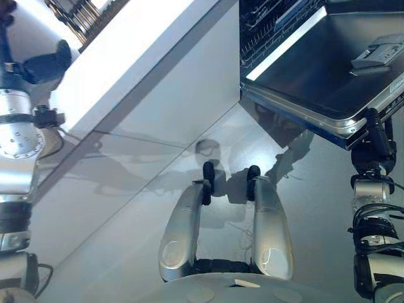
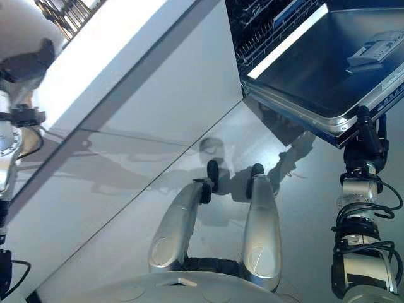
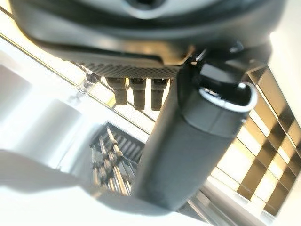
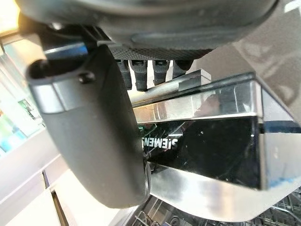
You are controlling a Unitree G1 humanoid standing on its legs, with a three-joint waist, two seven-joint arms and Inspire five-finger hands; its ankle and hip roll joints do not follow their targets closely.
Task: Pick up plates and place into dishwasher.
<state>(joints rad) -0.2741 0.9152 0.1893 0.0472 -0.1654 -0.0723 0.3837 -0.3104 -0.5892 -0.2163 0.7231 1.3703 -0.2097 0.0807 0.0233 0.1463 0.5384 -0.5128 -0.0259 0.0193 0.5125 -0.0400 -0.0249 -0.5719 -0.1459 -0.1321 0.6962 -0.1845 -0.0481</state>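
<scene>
Dishwasher door (image 1: 315, 69) hangs open, its rack (image 1: 265, 25) behind it. Right hand (image 1: 377, 140) sits just below the door's edge, left hand (image 1: 44, 65) well apart by the white counter (image 1: 126, 57) — the left holding nothing, the right with the door's edge between thumb and fingers.

- White counter (image 1: 136, 47): long top running diagonally across the head views; a dish rack (image 1: 79, 16) with metal tines stands at its far end.
- White cabinet front (image 1: 183, 95) drops below the counter edge to the floor.
- Glossy grey floor (image 1: 120, 208): reflective.
- Open dishwasher door (image 1: 322, 69): lowered flat, steel inner face up; dark wire rack (image 1: 265, 25) behind it.
</scene>
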